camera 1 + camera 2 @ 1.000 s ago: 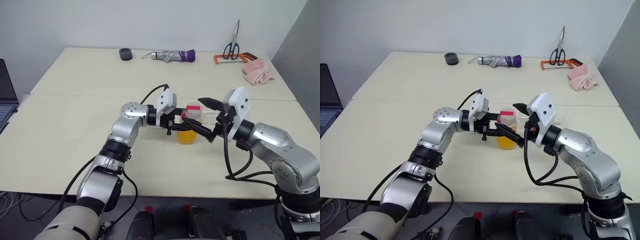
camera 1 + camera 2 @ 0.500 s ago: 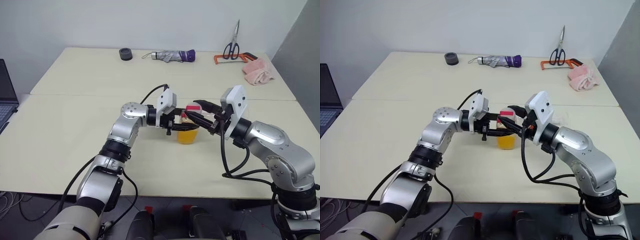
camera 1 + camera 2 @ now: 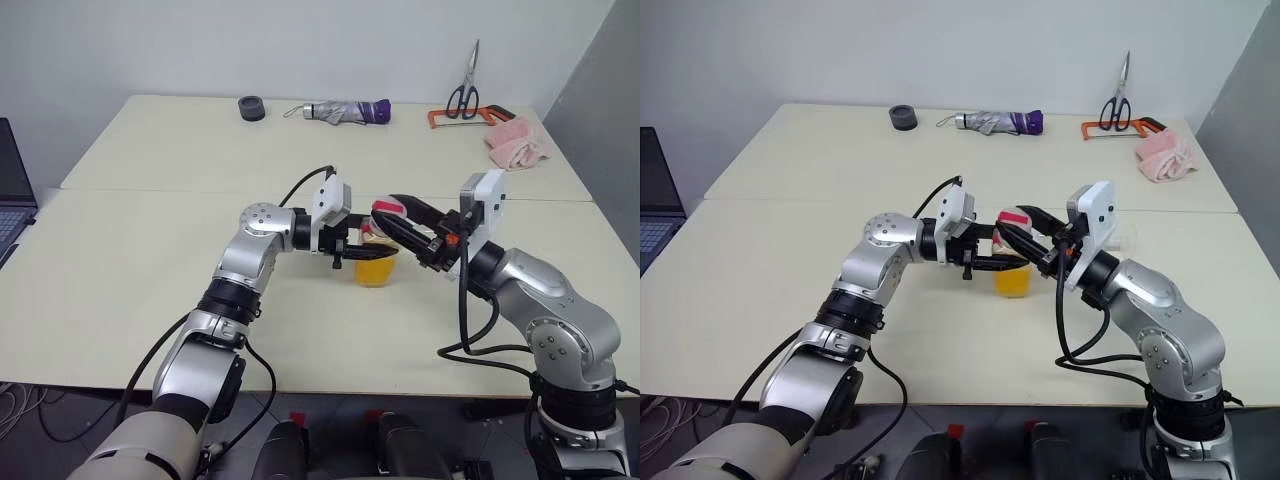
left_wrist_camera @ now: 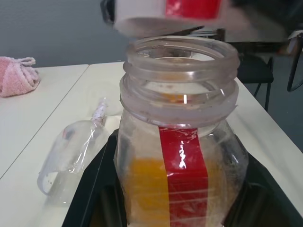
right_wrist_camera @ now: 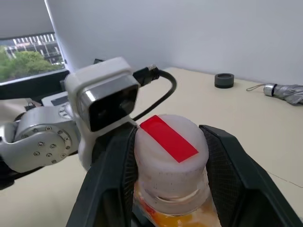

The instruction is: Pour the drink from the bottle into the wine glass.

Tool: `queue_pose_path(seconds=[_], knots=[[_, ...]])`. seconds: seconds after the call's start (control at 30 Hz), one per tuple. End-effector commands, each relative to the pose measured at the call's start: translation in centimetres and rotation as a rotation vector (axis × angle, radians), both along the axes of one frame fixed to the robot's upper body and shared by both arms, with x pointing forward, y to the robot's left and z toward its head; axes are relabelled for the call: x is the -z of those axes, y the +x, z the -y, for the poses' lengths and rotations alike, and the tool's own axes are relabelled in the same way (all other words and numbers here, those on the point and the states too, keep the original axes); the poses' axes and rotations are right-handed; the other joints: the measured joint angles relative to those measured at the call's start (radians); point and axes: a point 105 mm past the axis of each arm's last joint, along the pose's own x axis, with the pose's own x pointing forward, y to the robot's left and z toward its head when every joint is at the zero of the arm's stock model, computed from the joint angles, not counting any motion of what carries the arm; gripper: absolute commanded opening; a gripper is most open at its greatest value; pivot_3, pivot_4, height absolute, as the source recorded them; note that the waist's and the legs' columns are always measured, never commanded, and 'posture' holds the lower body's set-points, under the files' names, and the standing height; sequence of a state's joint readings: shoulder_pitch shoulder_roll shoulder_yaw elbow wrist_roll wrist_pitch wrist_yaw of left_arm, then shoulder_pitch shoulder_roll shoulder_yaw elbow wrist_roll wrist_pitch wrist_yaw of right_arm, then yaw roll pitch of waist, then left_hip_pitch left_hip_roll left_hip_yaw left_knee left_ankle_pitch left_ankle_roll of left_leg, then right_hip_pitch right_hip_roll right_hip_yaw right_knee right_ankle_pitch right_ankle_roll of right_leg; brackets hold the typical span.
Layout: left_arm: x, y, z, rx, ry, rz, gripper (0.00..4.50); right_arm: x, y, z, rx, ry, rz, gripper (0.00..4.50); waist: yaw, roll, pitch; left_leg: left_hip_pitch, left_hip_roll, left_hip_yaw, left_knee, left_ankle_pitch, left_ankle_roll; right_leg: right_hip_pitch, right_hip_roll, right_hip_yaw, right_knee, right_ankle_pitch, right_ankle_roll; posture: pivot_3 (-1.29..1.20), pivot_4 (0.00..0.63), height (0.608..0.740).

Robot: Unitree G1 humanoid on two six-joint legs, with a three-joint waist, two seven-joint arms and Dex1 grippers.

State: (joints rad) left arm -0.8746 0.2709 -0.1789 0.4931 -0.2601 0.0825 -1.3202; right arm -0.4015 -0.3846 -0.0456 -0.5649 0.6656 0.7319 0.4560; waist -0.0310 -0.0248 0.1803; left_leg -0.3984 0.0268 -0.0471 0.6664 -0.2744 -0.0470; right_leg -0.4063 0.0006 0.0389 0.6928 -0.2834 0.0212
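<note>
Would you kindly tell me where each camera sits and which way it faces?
Eye views: on the head, looking forward and down over the table; both arms show, left gripper holding the bottle, right gripper at its top.
Left wrist view: on the left wrist, along its fingers at the bottle's open neck, the glass beyond.
Right wrist view: on the right wrist, along its fingers at the cap and the left gripper.
Shared: all show the bottle; both wrist views show the cap.

Bright, even indoor light, soft shadows

The bottle [image 4: 177, 142] showed small glare spots on its red band; the cap [image 4: 165, 14] just above was blurred.
</note>
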Motion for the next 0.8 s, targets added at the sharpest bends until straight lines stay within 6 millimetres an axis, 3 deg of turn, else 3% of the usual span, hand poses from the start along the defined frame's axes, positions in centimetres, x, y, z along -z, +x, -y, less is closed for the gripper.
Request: queue_pose_path(seconds=[0.03,0.27,0.43,0.53,0.67,0.8], knots=[[-1.8,-0.4,0.4,0.026,-0.033,0.060,1.89,-0.4,-1.2,-0.4,-0.035,-0.095,0.092,1.75,0.000,0.000,0.000,0.000,0.000,0.000,0.000,0.000,0.000,0.000,0.000,0.000,0.000,0.000,0.000,0.00,0.150,0.740],[-1.8,-0.3,0.4,0.027,-0.034,0.059,1.89,-0.7,-1.5,-0.1,-0.030,-0.150,0.157,1.74,0.000,0.000,0.000,0.000,0.000,0.000,0.000,0.000,0.000,0.000,0.000,0.000,0.000,0.000,0.000,0.00,0.150,0.740],[-1.8,-0.3,0.3,0.022,-0.034,0.057,1.89,-2.4,-1.7,1.8,0.032,-0.074,0.160,1.74,0.001,0.000,0.000,0.000,0.000,0.000,0.000,0.000,0.000,0.000,0.000,0.000,0.000,0.000,0.000,0.00,0.150,0.740],[-1.7,-0.4,0.1,0.020,-0.035,0.056,1.89,-2.3,-2.6,3.5,0.073,-0.064,0.132,1.74,0.002,0.000,0.000,0.000,0.000,0.000,0.000,0.000,0.000,0.000,0.000,0.000,-0.001,0.000,0.000,0.00,0.150,0.740],[-1.8,-0.4,0.0,0.019,-0.038,0.055,1.89,-0.1,-3.3,6.5,0.194,-0.140,0.052,1.74,0.004,0.000,0.000,-0.001,0.000,0.000,-0.001,0.000,0.000,0.000,0.000,0.000,-0.002,0.000,0.000,0.00,0.150,0.740],[-1.8,-0.5,0.1,0.023,-0.040,0.052,1.89,5.0,-3.1,10.9,0.411,-0.264,-0.081,1.74,0.004,0.000,0.000,-0.001,-0.001,-0.001,-0.001,0.000,0.000,0.001,0.000,0.000,-0.003,0.000,0.000,0.00,0.150,0.740]])
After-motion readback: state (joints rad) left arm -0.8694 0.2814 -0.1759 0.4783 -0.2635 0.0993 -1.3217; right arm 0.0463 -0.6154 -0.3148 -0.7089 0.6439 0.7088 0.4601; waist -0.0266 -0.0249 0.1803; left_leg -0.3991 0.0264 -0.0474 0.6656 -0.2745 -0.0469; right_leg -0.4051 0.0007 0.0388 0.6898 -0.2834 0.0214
